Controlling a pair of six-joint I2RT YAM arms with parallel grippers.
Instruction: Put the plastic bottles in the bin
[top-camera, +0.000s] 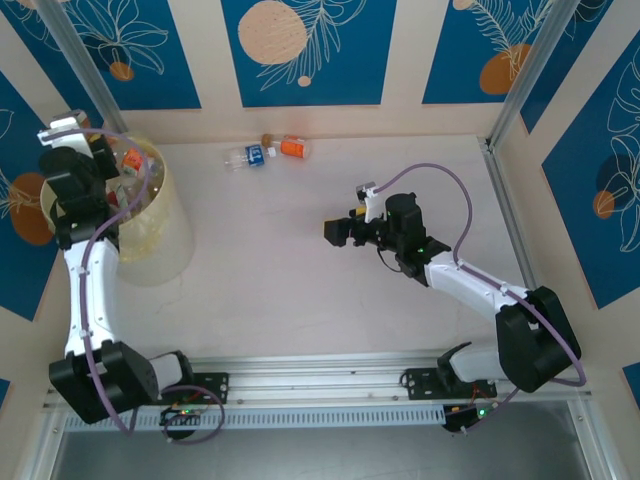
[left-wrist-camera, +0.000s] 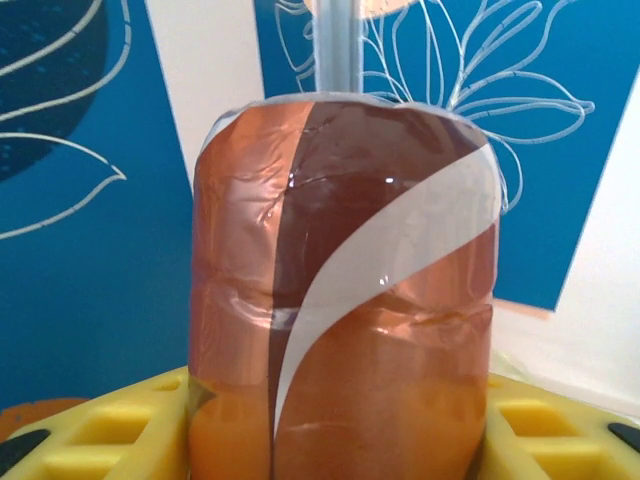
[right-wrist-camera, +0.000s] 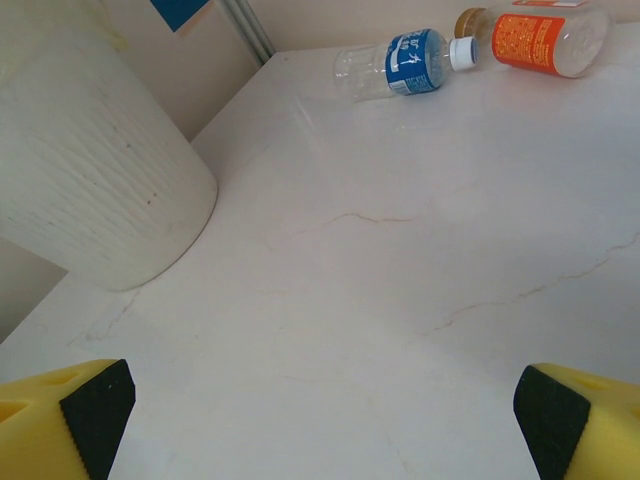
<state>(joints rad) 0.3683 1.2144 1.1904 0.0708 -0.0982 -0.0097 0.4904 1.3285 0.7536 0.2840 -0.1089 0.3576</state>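
Observation:
My left gripper (left-wrist-camera: 335, 425) is shut on a plastic bottle (left-wrist-camera: 340, 290) with an orange and brown label crossed by a white stripe. Its yellow fingers (left-wrist-camera: 90, 430) press both sides of the bottle. From above, that held bottle (top-camera: 133, 160) hangs over the open top of the pale-yellow bin (top-camera: 165, 235) at the table's left. Two more bottles lie on their sides near the back wall: one with a blue label (top-camera: 251, 156) (right-wrist-camera: 405, 62) and one with an orange label (top-camera: 291, 147) (right-wrist-camera: 535, 38). My right gripper (top-camera: 336, 231) (right-wrist-camera: 320, 410) stands open mid-table with nothing between its fingers, facing those bottles.
The bin's ribbed wall (right-wrist-camera: 90, 170) rises at the left of the right wrist view. Blue patterned wall panels enclose the table, with a metal post (top-camera: 520, 75) at the back right corner. Bare marbled tabletop (top-camera: 280, 250) lies between the right gripper and the bin.

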